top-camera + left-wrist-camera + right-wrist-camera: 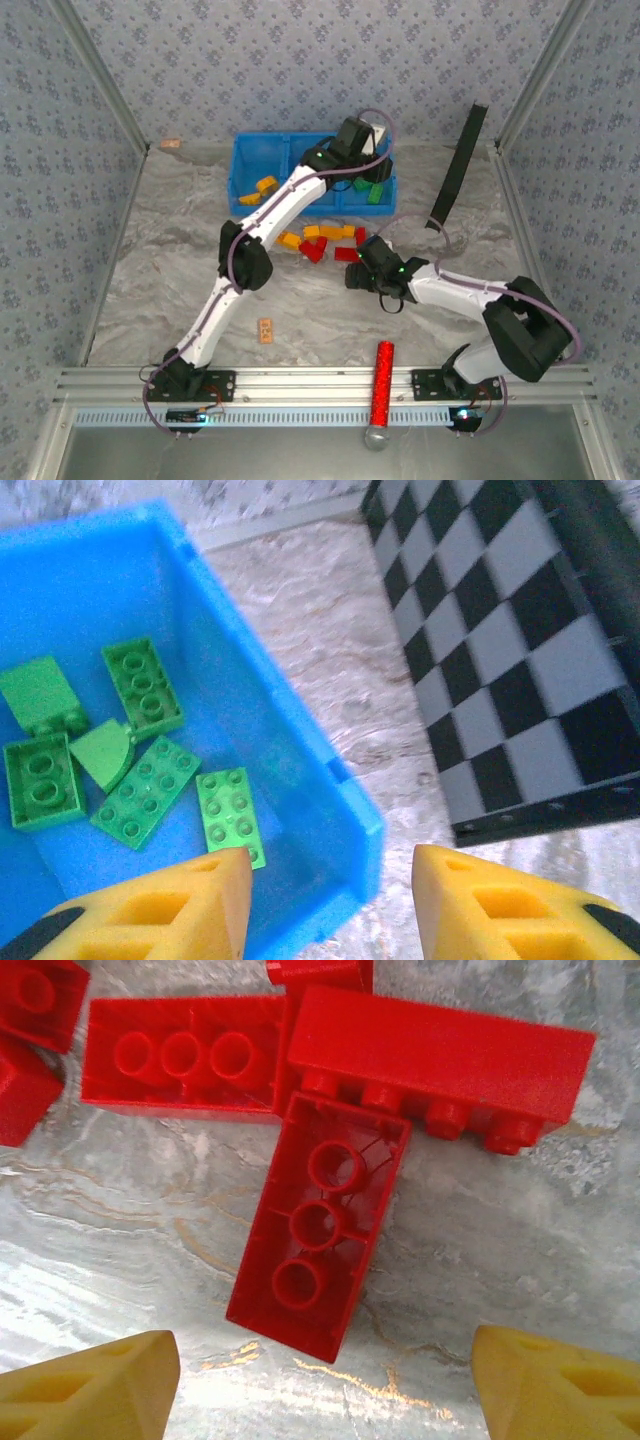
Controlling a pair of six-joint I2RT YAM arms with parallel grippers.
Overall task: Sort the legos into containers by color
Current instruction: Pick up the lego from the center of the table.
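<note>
At the near edge, a red glittery cylinder (382, 383) lies across the rail between the two bases, and a small tan block (265, 329) sits just beyond on the marbled counter (160, 290). The right arm folds sharply at its elbow on the right and runs its forearm leftward to mid-counter. There the right end effector (362, 268) points down with its jaws wide and nothing held. In the wrist view the right end effector (320, 1380) hovers over red legos (318, 1235), one upside down between the fingertips but apart from them. Loose legos (325, 243), red and yellow-orange, lie scattered just beyond. The left arm rises from its base to a bent elbow, then stretches diagonally far-right to the containers (260, 160). The left end effector (330, 900) hangs over the rightmost bin's outer wall (270, 750), jaws parted and empty. Green legos (140, 780) lie in that bin, and yellow-orange legos (262, 188) in the leftmost. A black checkered board (510, 650) leans beyond, to the right.
</note>
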